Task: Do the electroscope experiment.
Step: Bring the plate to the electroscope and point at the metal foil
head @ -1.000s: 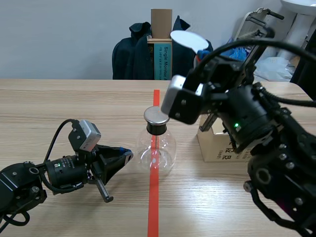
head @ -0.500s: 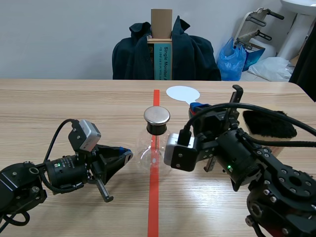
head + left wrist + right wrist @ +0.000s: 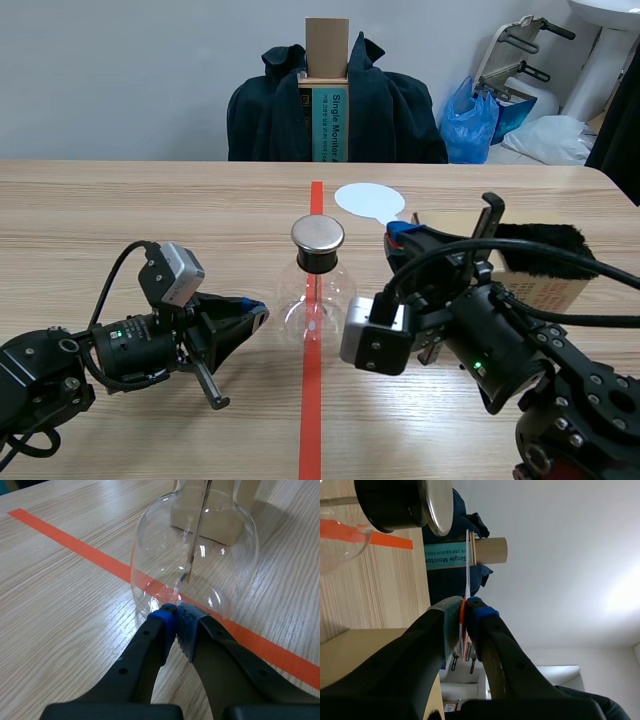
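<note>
The left jaws are pressed together on nothing, their tips low at the foot of the electroscope [image 3: 195, 555]. This is a glass flask standing on the orange tape line [image 3: 311, 420] on the surface [image 3: 150, 210]. Whether the tips touch the glass is unclear, but they sit as if to brace it. The right jaws pinch the stem of a thin white disc paddle [image 3: 368, 199]. It is held flat, off to the right of the flask's metal cap [image 3: 318, 235], probably so its charge can be brought there. A black fur pad [image 3: 545, 248] lies on a cardboard box [image 3: 550, 290] nearby, likely for rubbing.
</note>
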### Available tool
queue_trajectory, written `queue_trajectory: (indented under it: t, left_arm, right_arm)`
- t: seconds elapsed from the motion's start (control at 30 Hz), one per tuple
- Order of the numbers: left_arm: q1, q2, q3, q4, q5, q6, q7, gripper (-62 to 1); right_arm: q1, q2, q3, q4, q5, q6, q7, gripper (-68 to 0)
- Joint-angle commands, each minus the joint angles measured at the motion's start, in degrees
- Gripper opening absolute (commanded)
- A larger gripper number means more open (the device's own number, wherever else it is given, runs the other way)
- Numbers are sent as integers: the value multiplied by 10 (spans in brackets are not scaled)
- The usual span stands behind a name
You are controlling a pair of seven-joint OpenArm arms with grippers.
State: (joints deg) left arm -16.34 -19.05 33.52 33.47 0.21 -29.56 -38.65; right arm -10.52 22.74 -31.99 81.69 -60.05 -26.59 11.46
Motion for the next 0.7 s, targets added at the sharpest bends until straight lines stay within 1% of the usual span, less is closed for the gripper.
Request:
queue_trajectory:
  t: [0.0, 0.47, 0.67]
  left_arm:
    - [-5, 3, -1, 10, -5, -1, -10, -579]
    - [-5, 3, -1, 10, -5, 1, -10, -579]
    - [-5, 3, -1, 10, -5, 1, -10, -579]
  right_arm:
    - [7, 8, 5, 17, 0, -8, 7, -667]
    - [7, 8, 5, 17, -2, -8, 93, -667]
    - [7, 8, 5, 17, -10, -8, 114, -667]
